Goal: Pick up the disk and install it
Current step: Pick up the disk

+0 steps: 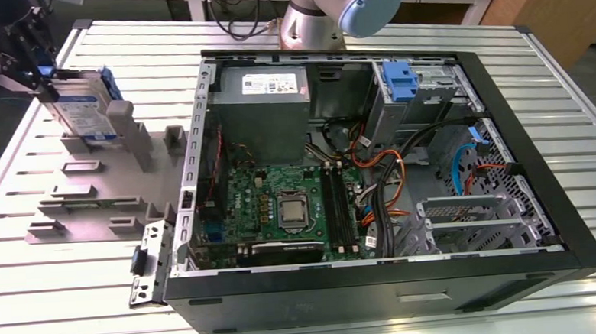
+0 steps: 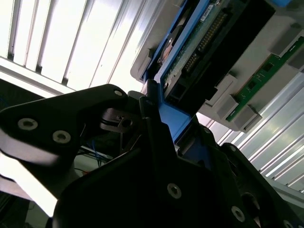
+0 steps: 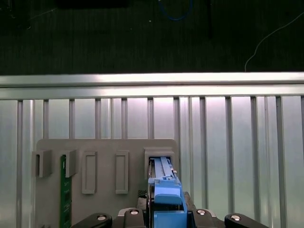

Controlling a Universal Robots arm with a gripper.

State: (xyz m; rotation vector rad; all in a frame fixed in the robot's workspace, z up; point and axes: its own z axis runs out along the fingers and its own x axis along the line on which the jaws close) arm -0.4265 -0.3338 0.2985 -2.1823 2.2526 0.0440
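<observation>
Pick-up step, seemingly: gripper [image 1: 46, 77] clamping fingers [image 2: 148, 102] on disk [image 1: 75, 110]. Disk standing upright in grey rack [image 1: 94, 166], near table [image 1: 539, 93] corner at exterior view's left, beside open computer case [image 1: 386, 285]. Likely needing straight pull, clearing slot walls.

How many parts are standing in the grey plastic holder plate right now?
2. The silver hard drive in its blue plastic carrier stands near one end of the grey plastic holder plate; a green circuit-board strip stands near the other end. Others may be hidden.
</observation>
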